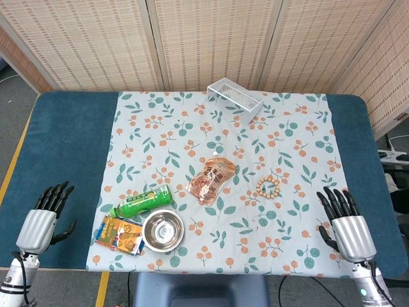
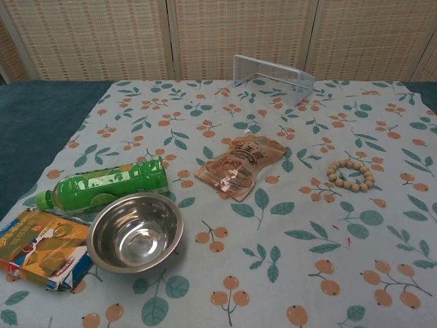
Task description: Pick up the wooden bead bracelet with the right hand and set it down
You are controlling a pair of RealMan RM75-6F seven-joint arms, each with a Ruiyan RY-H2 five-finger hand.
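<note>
Basically nothing done yet, judging by the layout. Wooden bead bracelet (image 1: 267, 188) lying flat as a closed ring on the flowered cloth (image 1: 287, 128), right of the tan snack pouch (image 1: 211, 180) and apart from it, nothing touching it. Right hand (image 1: 346, 224) parked at the near right corner of the counter (image 1: 77, 128), in the air over the cloth edge, fingers spread and pointing away, holding nothing. Sits near the bracelet but clearly apart, off to the right and closer to the robot. Left hand (image 1: 46, 213) same story on the opposite side, fingers apart and empty, well away from everything that matters here. Not visible at all in the chest view, either of them. So the whole job still ahead: reach over, close around the beads, lift, put down. Probably a fiddly grab, since the beads lie low against the cloth. Green bottle (image 1: 142, 202), steel bowl (image 1: 162, 229) and wire basket (image 1: 235, 97) well clear of the path.
</note>
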